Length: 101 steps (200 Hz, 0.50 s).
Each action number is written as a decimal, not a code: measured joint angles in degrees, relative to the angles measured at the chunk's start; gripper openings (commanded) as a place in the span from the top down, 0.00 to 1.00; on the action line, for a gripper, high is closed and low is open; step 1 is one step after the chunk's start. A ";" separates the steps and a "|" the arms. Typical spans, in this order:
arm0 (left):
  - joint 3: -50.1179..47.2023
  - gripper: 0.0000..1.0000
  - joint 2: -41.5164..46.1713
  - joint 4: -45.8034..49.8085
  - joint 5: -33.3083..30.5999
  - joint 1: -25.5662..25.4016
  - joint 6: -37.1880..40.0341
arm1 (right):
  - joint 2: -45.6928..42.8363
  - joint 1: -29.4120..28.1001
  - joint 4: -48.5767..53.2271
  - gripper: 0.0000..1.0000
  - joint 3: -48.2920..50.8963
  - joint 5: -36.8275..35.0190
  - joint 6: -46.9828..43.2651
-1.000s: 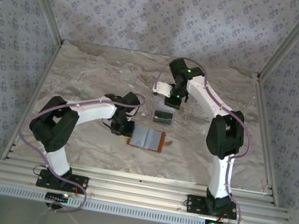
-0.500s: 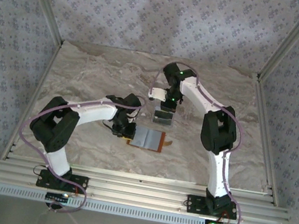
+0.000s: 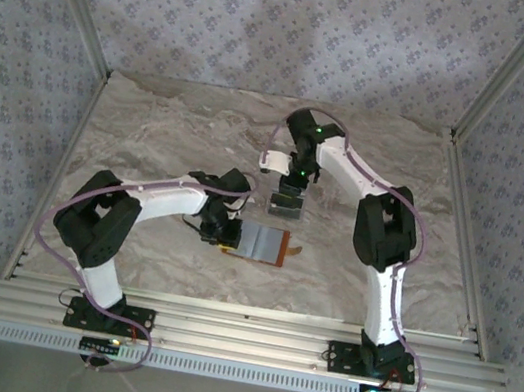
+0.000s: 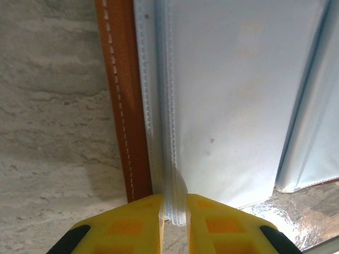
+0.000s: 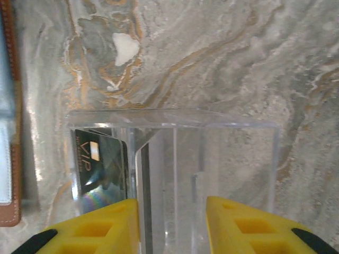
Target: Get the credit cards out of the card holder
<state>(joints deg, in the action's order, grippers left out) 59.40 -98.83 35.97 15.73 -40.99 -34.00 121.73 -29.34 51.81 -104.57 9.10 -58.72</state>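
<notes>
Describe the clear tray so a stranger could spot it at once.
Start at the marbled table and find the open brown wallet near its middle. Just beyond it, below the right end effector, stands the tray. It alone is see-through, with a dark card inside.

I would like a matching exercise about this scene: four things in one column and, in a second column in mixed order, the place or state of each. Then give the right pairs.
Column one
1. card holder
2. dark card
3. left fingers
4. right fingers

Column two
A. inside the clear tray
B. apart, above the clear tray
C. lying open on the table
D. closed on the grey-blue lining

Pairs: 1-C, 2-A, 3-D, 4-B
</notes>
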 measured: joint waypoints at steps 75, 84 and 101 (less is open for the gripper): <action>-1.64 0.81 0.26 -1.73 1.14 -0.81 -0.20 | -14.19 -0.07 -17.35 0.59 11.82 -8.94 6.78; -1.86 0.80 0.42 -1.99 1.29 -0.81 -0.44 | -15.72 -0.09 -18.45 0.59 12.96 -9.11 8.59; -2.32 0.81 0.66 -2.62 1.44 -0.81 -0.83 | -18.58 -0.33 -20.06 0.58 15.67 -9.29 12.66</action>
<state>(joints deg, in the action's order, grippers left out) 57.08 -98.17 33.34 17.17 -41.80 -34.83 103.15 -29.67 31.75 -88.90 -0.19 -46.06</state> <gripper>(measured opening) 0.195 0.417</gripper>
